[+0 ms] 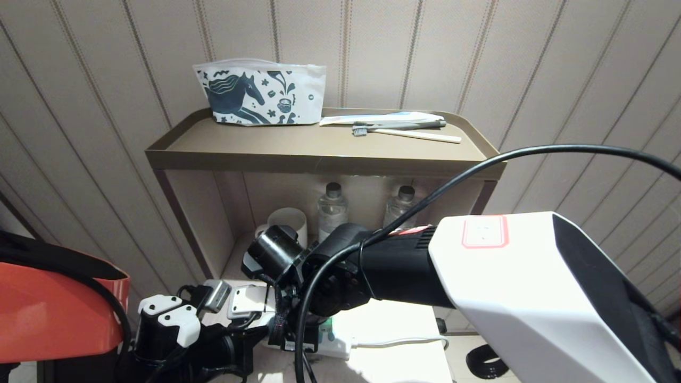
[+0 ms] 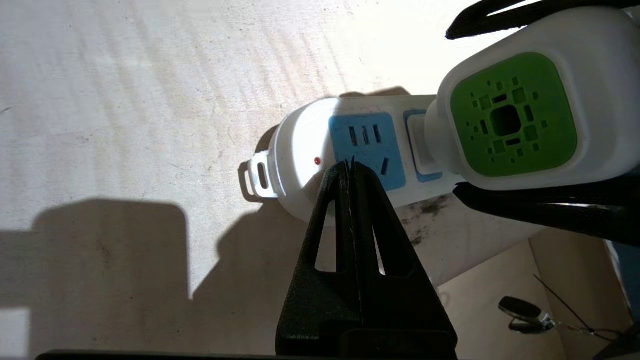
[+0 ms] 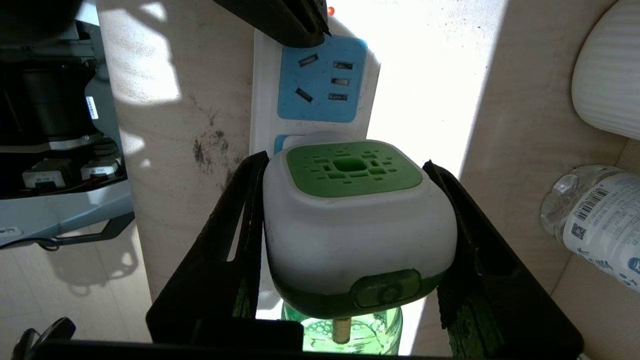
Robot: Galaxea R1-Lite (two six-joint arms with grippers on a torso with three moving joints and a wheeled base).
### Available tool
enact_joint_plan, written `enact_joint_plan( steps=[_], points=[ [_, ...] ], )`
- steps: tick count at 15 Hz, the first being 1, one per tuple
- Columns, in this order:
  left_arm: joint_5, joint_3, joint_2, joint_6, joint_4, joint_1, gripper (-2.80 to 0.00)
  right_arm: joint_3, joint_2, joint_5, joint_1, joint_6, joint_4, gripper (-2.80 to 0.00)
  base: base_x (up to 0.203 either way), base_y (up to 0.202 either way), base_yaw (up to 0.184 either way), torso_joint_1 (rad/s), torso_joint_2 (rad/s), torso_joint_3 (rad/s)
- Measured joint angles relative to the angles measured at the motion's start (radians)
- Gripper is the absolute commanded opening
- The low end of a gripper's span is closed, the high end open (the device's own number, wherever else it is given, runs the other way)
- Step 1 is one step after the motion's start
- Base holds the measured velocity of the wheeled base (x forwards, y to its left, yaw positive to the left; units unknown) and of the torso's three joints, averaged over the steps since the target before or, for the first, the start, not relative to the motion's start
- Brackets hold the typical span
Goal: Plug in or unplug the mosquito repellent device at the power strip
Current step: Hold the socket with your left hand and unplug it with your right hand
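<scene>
The shelf unit (image 1: 319, 151) stands against the wall, and on its low surface lies the power strip (image 2: 310, 145). The right gripper (image 3: 350, 225) pinches the mosquito repellent device (image 3: 357, 225) between its jaws, at the second socket (its plug is hidden). The left gripper (image 2: 352, 167), jaws pressed together, touches the strip's end.

Right gripper (image 3: 350, 240) jaws clamped, left gripper (image 2: 351, 167) jaws together

glossy plastic mosquito repellent device (image 3: 357, 225), smooth power strip (image 2: 305, 150)
</scene>
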Motion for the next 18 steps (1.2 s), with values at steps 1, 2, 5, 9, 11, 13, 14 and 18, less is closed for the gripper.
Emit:
enact_joint_plan(
  steps=[1, 2, 5, 9, 11, 13, 14, 18],
  points=[
    [-0.004, 0.003, 0.002, 0.002, 0.0, 0.0, -2.8, 0.0, 0.001, 0.0, 0.0, 0.0, -0.002, -2.8, 0.0, 0.0, 0.0, 0.0, 0.0, 0.0],
    [-0.006, 0.006, 0.005, 0.006, 0.0, 0.0, -2.8, 0.0, 0.002, 0.0, 0.0, 0.0, -0.015, -2.8, 0.0, 0.0, 0.0, 0.0, 0.0, 0.0],
    [-0.006, 0.01, 0.013, 0.01, -0.001, -0.003, -2.8, 0.0, 0.002, 0.0, -0.001, -0.001, -0.032, -2.8, 0.0, 0.0, 0.0, 0.0, 0.0, 0.0],
    [-0.007, 0.012, 0.027, 0.011, 0.002, -0.004, -2.8, -0.002, -0.007, -0.002, -0.006, -0.003, -0.058, -2.8, 0.0, 0.0, 0.0, 0.0, 0.0, 0.0],
    [-0.007, 0.012, 0.032, 0.011, 0.001, -0.007, -2.8, -0.002, -0.014, -0.001, -0.005, -0.004, -0.064, -2.8, 0.0, 0.0, 0.0, 0.0, 0.0, 0.0],
    [-0.006, 0.012, 0.033, 0.011, 0.001, -0.009, -2.8, -0.005, -0.017, 0.0, -0.004, -0.004, -0.063, -2.8, 0.0, 0.0, 0.0, 0.0, 0.0, 0.0],
    [-0.006, 0.012, 0.032, 0.011, 0.001, -0.009, -2.8, -0.005, -0.016, 0.0, -0.003, -0.004, -0.063, -2.8, 0.0, 0.0, 0.0, 0.0, 0.0, 0.0],
    [-0.004, 0.012, 0.024, 0.01, 0.0, -0.009, -2.8, -0.006, -0.015, 0.0, -0.006, -0.004, -0.063, -2.8, 0.0, 0.0, 0.0, 0.0, 0.0, 0.0]
  ],
)
